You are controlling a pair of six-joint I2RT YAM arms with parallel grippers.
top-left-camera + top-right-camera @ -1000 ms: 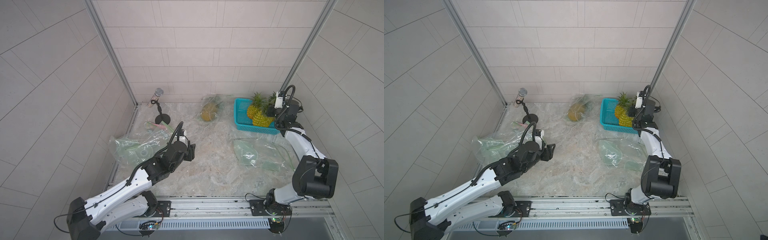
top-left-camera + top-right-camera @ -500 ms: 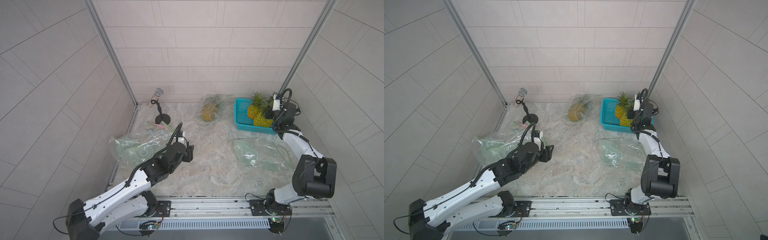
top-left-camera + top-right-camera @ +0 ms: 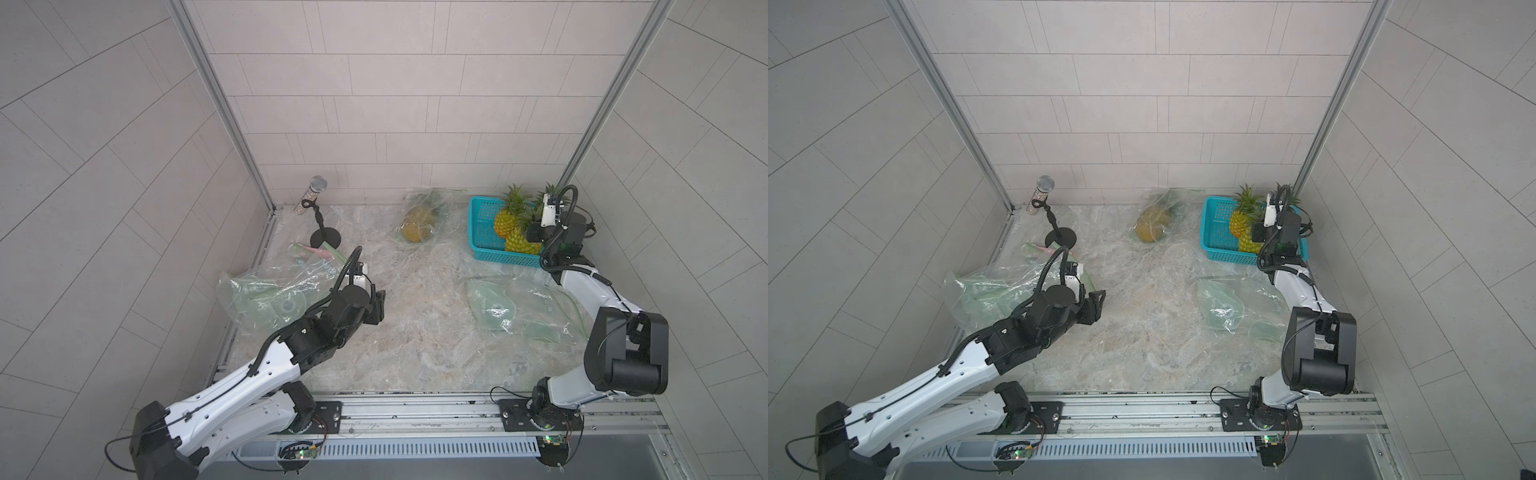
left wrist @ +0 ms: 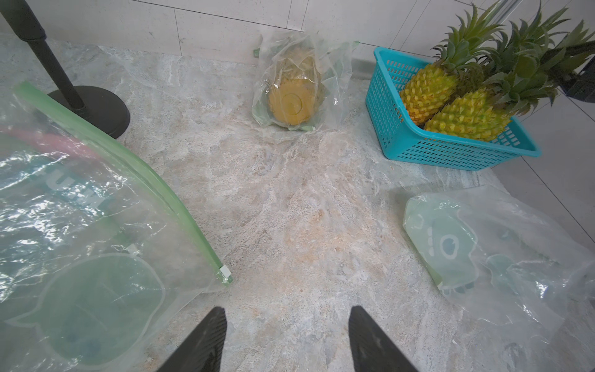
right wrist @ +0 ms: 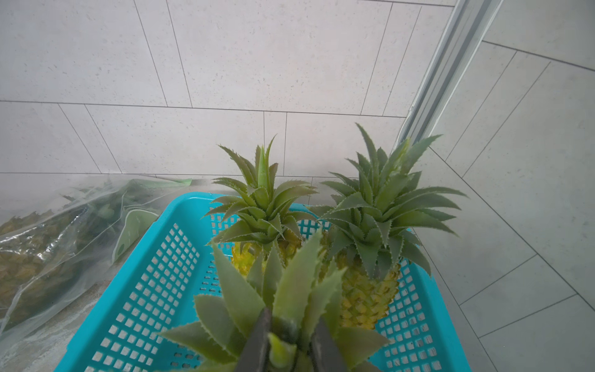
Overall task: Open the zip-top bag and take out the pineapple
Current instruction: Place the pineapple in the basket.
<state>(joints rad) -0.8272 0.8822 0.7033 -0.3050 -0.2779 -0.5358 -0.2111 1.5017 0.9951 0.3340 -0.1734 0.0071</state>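
Along the back of the bench [image 3: 415,324], left to right: microphone stand [image 3: 325,238], bagged pineapple [image 3: 417,218], basket [image 3: 482,232] — pineapples [image 3: 505,220] inside it. An empty bag [image 3: 519,307] lies before the basket, a second bag [image 3: 266,291] before the stand.

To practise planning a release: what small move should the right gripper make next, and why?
Probably open the right gripper fully and lift clear. It straddles the crown leaves of a pineapple that already lies in the basket, so letting go seems all that remains here.
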